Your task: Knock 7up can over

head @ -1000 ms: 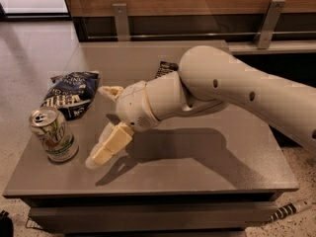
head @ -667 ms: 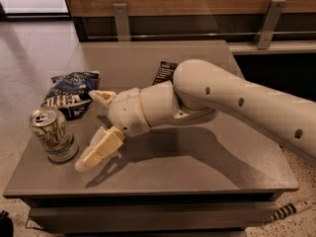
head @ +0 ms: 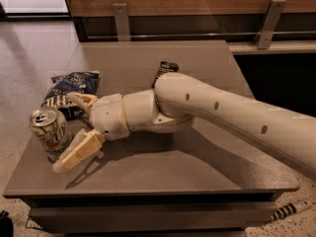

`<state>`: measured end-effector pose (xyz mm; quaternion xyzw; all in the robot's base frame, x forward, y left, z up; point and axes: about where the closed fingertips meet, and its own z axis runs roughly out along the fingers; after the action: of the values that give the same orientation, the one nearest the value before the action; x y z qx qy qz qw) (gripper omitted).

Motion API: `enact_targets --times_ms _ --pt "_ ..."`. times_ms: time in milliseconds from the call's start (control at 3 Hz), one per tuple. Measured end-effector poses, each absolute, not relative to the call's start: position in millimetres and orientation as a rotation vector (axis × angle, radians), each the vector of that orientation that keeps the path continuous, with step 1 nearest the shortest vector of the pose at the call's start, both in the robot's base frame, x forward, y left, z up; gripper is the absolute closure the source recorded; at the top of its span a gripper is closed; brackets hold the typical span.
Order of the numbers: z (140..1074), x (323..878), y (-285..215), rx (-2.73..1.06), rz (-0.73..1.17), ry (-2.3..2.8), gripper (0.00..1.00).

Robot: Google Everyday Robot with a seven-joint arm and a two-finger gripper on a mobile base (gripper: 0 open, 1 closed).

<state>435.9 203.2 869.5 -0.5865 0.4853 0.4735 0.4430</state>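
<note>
The robot's claw [head: 64,132] lies low over the desk [head: 197,181] with its two fingers spread wide apart and holding nothing, the 7up can [head: 48,131] standing just beside them near the desk's front left corner; the lower finger [head: 79,151] reaches toward the can's base, though whether it touches cannot be told, while the upper finger [head: 81,100] sits close against the blue chip bag [head: 74,85] behind the can. The can stands close to the desk's left edge, so a sideways shove may well send it off onto the floor rather than lay it flat on the top. A push that lands low on the body could also slide the can along upright instead of tipping it. The upper finger might catch the bag and drag it along. A black wrapper [head: 165,70] lies partly hidden behind the arm [head: 222,112], away from the likely sweep
</note>
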Motion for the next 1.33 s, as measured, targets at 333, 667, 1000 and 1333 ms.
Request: enact_targets --times_ms 333,667,1000,1333 --pt "870.5 434.4 218.1 -1.448 1.199 1.146 0.18" --pt "870.8 433.1 220.7 -1.449 1.203 1.137 0.41" --pt "871.4 431.7 222.2 -1.452 1.205 1.134 0.64" --pt "871.9 430.2 223.8 -1.456 1.207 1.131 0.88"
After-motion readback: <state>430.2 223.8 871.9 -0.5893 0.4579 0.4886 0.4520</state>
